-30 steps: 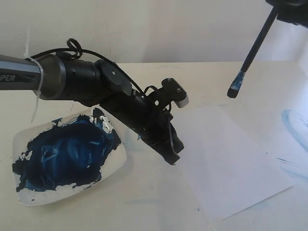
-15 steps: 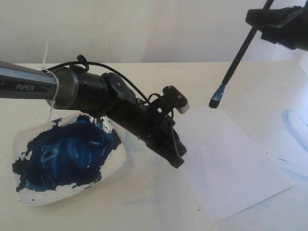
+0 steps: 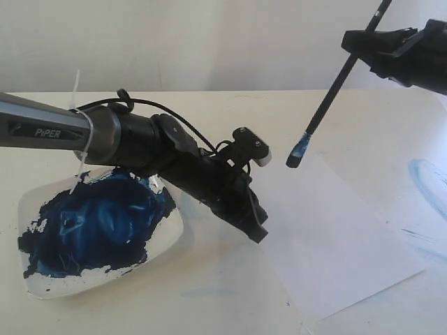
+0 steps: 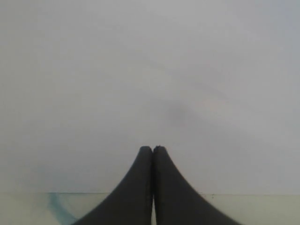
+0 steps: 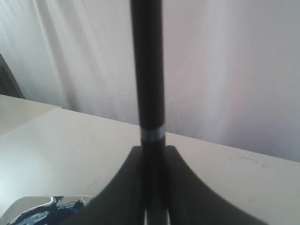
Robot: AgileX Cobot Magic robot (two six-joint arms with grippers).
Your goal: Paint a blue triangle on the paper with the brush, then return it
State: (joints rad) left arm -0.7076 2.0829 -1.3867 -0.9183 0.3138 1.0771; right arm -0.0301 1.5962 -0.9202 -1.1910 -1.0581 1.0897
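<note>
Right gripper (image 3: 357,43): clenched on the handle of the thin black-handled paintbrush (image 3: 334,93), raised well above the counter (image 3: 209,296) on the right side.
Brush attitude: tilted, handle end high, blue-stained bristles (image 3: 300,149) lowest.
Brush position: tip in the air over the corner of the paper nearest the wall edge of the counter; not touching it.
Right wrist view: black handle with its narrow pale band runs up between the two dark fingers (image 5: 180,187).
Paper (image 3: 342,244): plain white rectangular sheet, flat, on the right half of the counter, set at an angle to the counter's edges; face reads white.
Left gripper (image 3: 255,232): fingers (image 4: 140,187) pressed together, nothing between them; tip low at the paper's left edge. Contact with the surface: cannot tell.
Paint dish (image 3: 171,237): white rounded dish smeared with dark blue paint, on the left side of the counter, under the left arm.
Counter marks: pale blue curved smears (image 3: 426,174) by the right edge, beyond the paper.
</note>
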